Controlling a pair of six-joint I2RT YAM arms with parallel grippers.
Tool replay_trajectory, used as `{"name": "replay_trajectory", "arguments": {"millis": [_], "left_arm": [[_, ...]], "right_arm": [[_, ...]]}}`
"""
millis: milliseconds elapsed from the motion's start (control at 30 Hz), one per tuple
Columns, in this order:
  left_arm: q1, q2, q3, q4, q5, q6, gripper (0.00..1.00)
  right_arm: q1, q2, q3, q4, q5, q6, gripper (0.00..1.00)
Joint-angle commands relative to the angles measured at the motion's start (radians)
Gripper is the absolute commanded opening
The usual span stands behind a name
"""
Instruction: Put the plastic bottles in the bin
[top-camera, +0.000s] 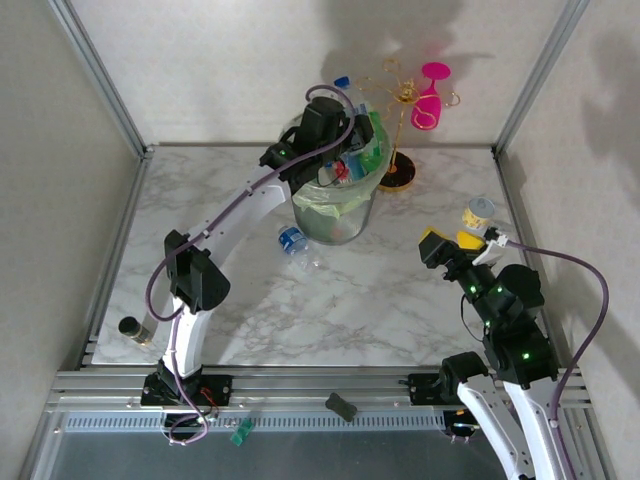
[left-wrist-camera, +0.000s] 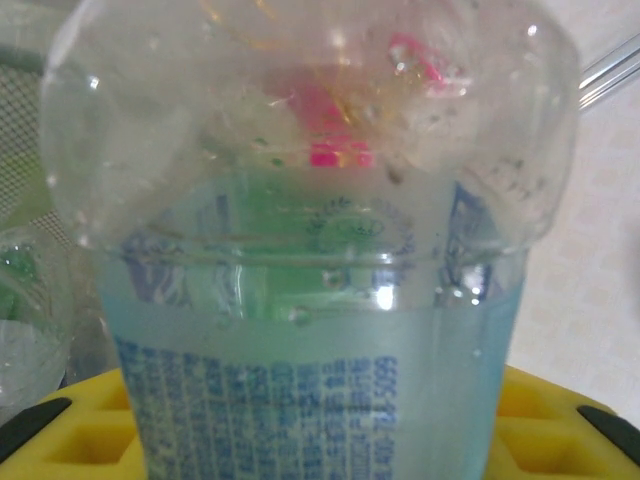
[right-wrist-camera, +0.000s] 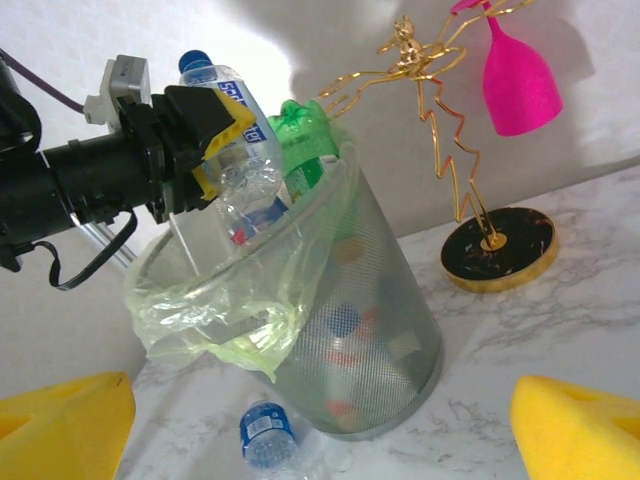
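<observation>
**Light, crushable bottle clamped over the bin**

1 clear, blue-labelled bottle (right-wrist-camera: 245, 140) is held in the left gripper (right-wrist-camera: 210, 150) above the far rim of the bin (right-wrist-camera: 370, 330), tilted with its cap uppermost. The jaws are clamped across its body, which is seen dented at the pinch. The bottle is judged empty, thin-walled and very light, so it gives under pressure and is likely to spring or slide if squeezed near the smooth shoulder. The labelled mid-body, where the pads (left-wrist-camera: 100, 420) are seated in the left wrist view, is judged the safest hold: the wall is straighter there and some friction is offered by the label.

The bin is piled high, with a green bottle (right-wrist-camera: 305, 135) poking above the liner, so a released bottle may roll off. 1 more bottle (top-camera: 293, 240) is seen lying on its side on the table, just near-left of the bin's base. The right gripper (top-camera: 450, 240) is held with its jaws wide apart and empty, over the right of the table.
</observation>
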Motion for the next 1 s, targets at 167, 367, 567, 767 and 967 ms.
{"name": "replay_trajectory", "arguments": {"millis": [167,367,567,767,967], "left_arm": [[-0.026,-0.035,-0.110,-0.007,-0.028,-0.021,0.24],[-0.036,-0.090,-0.236,0.047,-0.050,-0.024,0.31],[-0.042,-0.083,-0.239,0.043,-0.044,-0.025,0.46],[-0.049,-0.107,-0.234,0.045,-0.101,-0.002,0.64],[-0.049,-0.133,-0.194,0.042,-0.123,0.041,0.70]], "right_arm": [[-0.002,0.005,-0.023,0.004,0.033,-0.007,0.97],[-0.002,0.006,-0.033,0.016,0.027,0.003,0.97],[-0.002,0.011,-0.033,0.023,0.021,0.017,0.97],[-0.002,0.010,-0.019,0.010,0.033,0.011,0.97],[-0.003,0.017,0.000,0.005,0.033,0.003,0.97]]}}
